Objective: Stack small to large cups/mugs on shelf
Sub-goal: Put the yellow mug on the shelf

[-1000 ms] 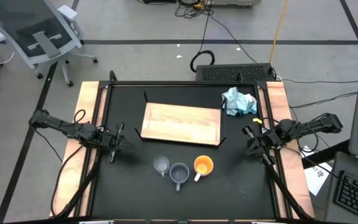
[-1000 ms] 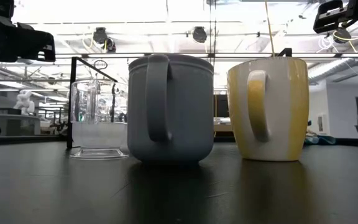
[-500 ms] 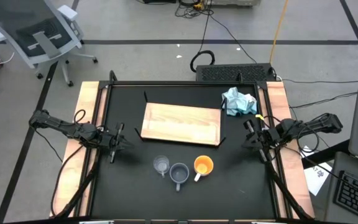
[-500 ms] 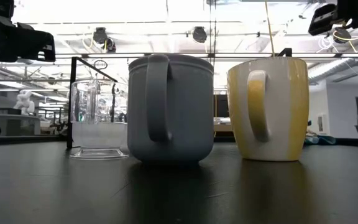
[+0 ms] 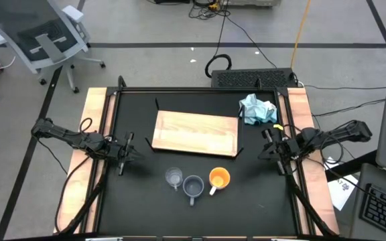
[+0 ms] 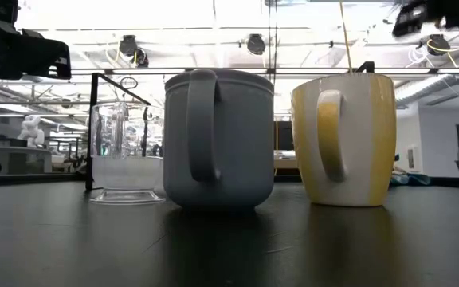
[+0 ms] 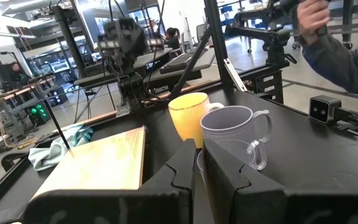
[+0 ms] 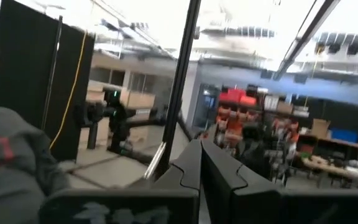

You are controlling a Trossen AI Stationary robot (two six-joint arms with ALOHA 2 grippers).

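My right gripper (image 5: 268,148) hangs over the right edge of the black table (image 5: 146,201), just beside the shelf's near right corner, fingers pressed together with nothing between them. My left gripper (image 5: 127,154) hangs at the table's left side, near the shelf's left end, its fingers likewise closed and empty.

The table is a black mat framed by pale wooden side rails (image 5: 94,127). On it lies the shelf (image 5: 195,132), a flat light-wood board set slightly askew, with nothing on it. Nearer the front edge the three cups stand upright in a row, apart from the board: the clear glass cup (image 5: 173,177) on the left, the blue-grey mug (image 5: 193,187) in the middle with its handle toward the front, and the yellow and white mug (image 5: 219,178) on the right. From table height the glass (image 6: 119,163) and the blue-grey mug (image 6: 217,137) look almost touching; a narrow gap shows between that mug and the yellow and white one (image 6: 343,139).

A crumpled light-blue cloth (image 5: 256,110) lies at the far right corner, well apart from the cups. Nothing stands between either gripper and the cups.

Beyond the table is grey floor with cables (image 5: 214,65), an office chair (image 5: 40,35) at far left, and a desk with a keyboard (image 5: 384,205) at right. My right wrist view catches a person in a grey top (image 8: 11,162) at its edge.
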